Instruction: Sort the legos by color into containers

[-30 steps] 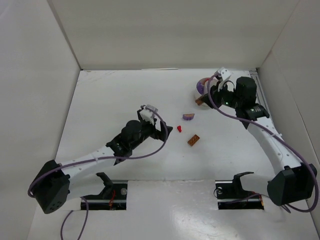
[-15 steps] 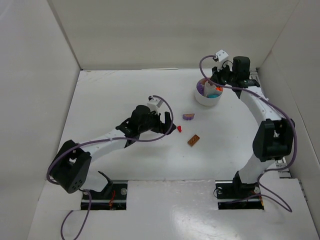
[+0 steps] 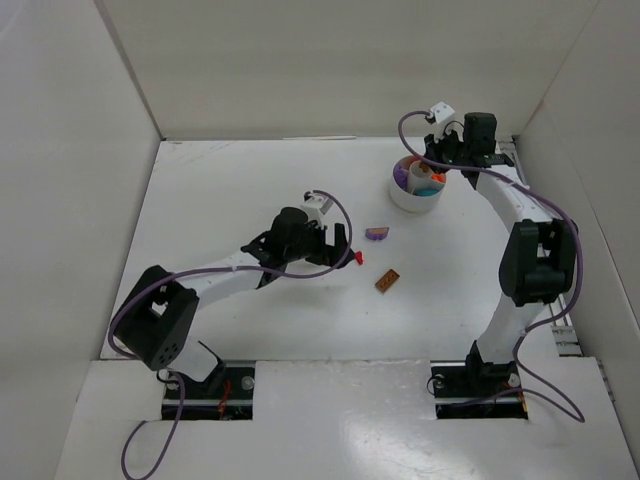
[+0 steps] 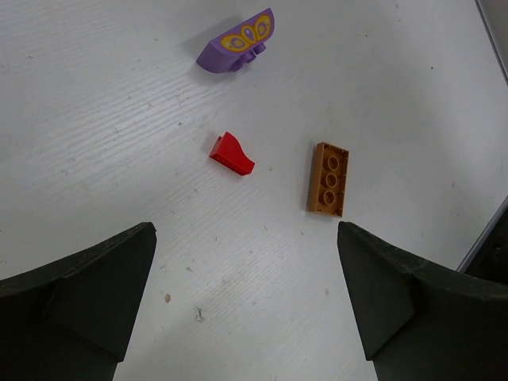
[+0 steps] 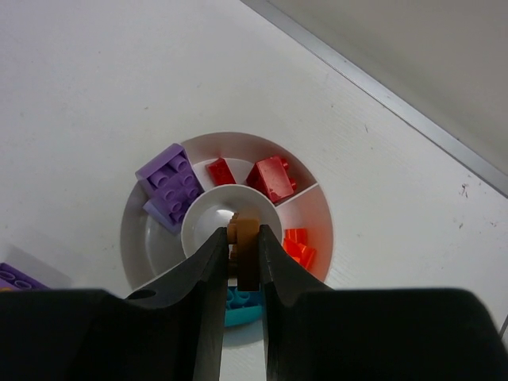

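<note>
No text, label or number is readable (the purple lego [image 4: 238, 40] bears only a yellow pattern).

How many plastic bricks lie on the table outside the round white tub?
3: purple curved piece farthest back, red wedge by the left gripper, brown studded plate nearest. Others may be hidden.

**Bright, even light with soft shadows**

Diffuse overhead light fills the white enclosure [image 3: 80, 150]; the table [image 3: 250, 190] reads bright without harsh glare. The purple piece [image 4: 236, 41] and red piece [image 4: 232, 154] cast short, faint shadows. Both wrist views are sharp at mid-frame, while the fingers [image 4: 75, 294] of the left gripper [image 4: 246, 228] sit near-black and featureless at the bottom edge.
</note>
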